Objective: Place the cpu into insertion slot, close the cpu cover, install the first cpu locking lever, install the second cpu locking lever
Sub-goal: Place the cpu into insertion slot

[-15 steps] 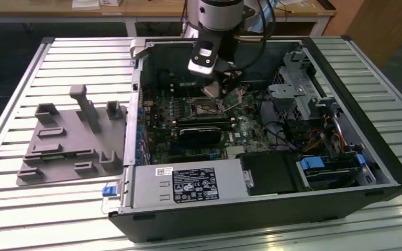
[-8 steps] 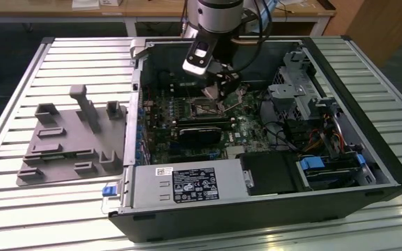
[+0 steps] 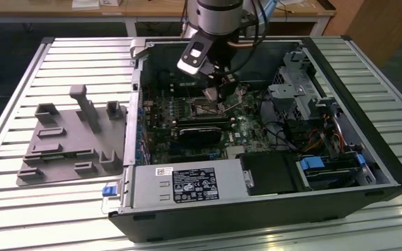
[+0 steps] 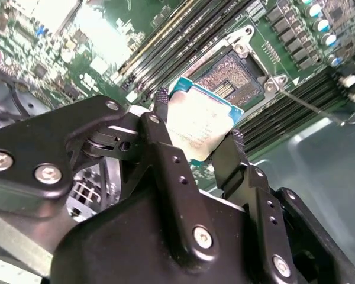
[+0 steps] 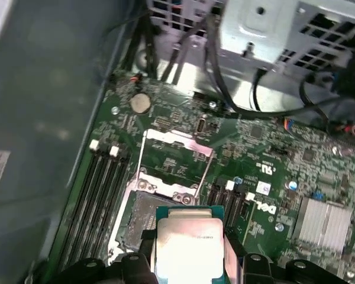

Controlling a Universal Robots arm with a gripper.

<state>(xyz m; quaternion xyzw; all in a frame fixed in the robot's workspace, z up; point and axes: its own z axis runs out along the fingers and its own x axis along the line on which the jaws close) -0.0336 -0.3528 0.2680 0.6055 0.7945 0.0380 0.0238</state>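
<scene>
Hidden or unclear first: in the exterior view the arm's wrist blocks most of the socket area inside the open computer case (image 3: 257,219), and we cannot make out the chip there. In the first wrist view the cpu (image 5: 188,248) is cut off by the picture's edge, and it covers one side of the insertion slot (image 5: 135,218). The chip does not touch the slot but hangs above it. The gripper (image 4: 199,118) has its two black fingers (image 4: 161,100) drawn in on opposite edges of the cpu (image 4: 204,127), clamping it with only the chip's width between them. The chip is square, so no long axis; its metal top faces the wrist cameras, and its edges are visibly turned from the slot's edges. The top is pale, smooth silver-grey with a thin green border. The insertion slot (image 4: 234,80) is a dark square recess with a fine grainy floor and a black rim. The cpu cover (image 5: 177,140), a thin dull metal frame, is swung open on the slot's far side. Green motherboard (image 5: 272,154) all around; a grey moulded fixture (image 3: 61,146) lies on the slatted table (image 3: 19,78), to the exterior view's left of the case
</scene>
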